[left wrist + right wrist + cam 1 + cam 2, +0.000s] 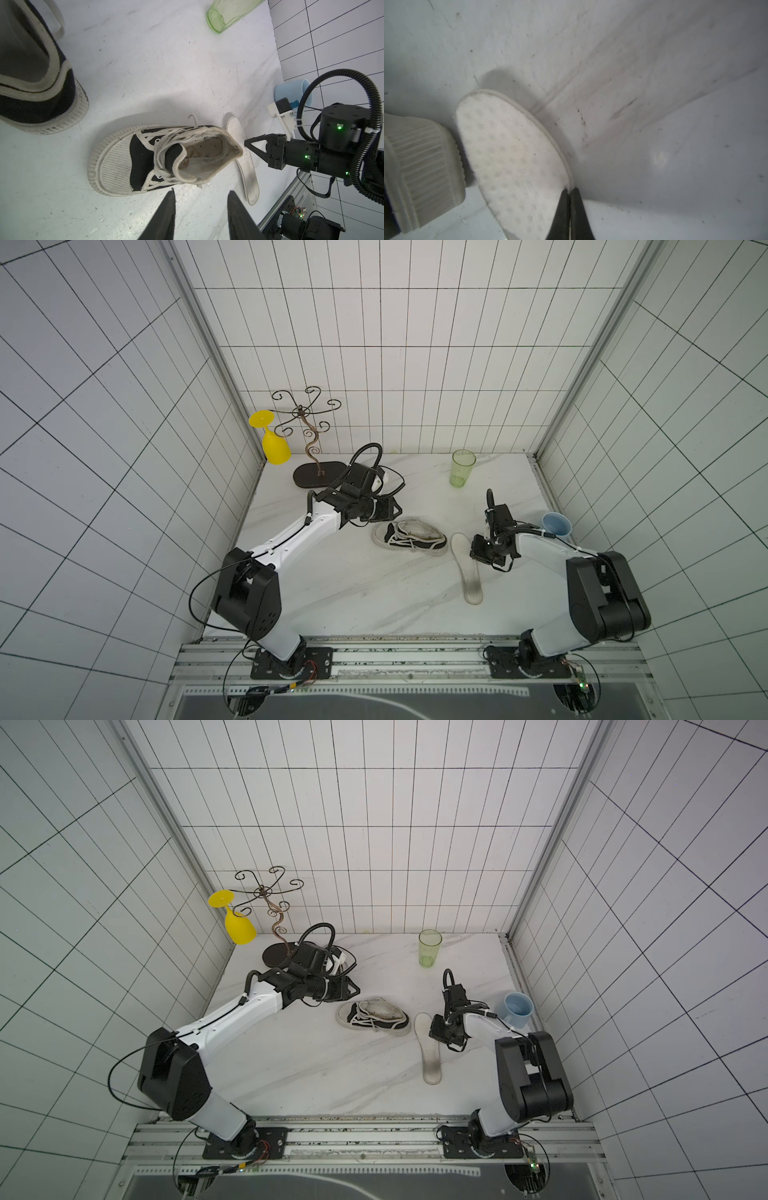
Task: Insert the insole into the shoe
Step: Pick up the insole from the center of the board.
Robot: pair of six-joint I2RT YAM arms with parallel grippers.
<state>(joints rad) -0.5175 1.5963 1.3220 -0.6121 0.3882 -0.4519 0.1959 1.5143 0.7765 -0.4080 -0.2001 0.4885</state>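
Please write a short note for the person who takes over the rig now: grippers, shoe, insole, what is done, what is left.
Right gripper: shut on the edge of the insole, near the end by the shoe.
Left gripper: open, empty, hovering beside the shoe.
The shoe lies on the table; the insole is beside it, not yet inside.
Done: insole grasped.
Left: lift it and slide it into the shoe.

Soft light is shining from above. A gray shadow is lying beside the shoe (112,162). The right wrist view is looking blurry.
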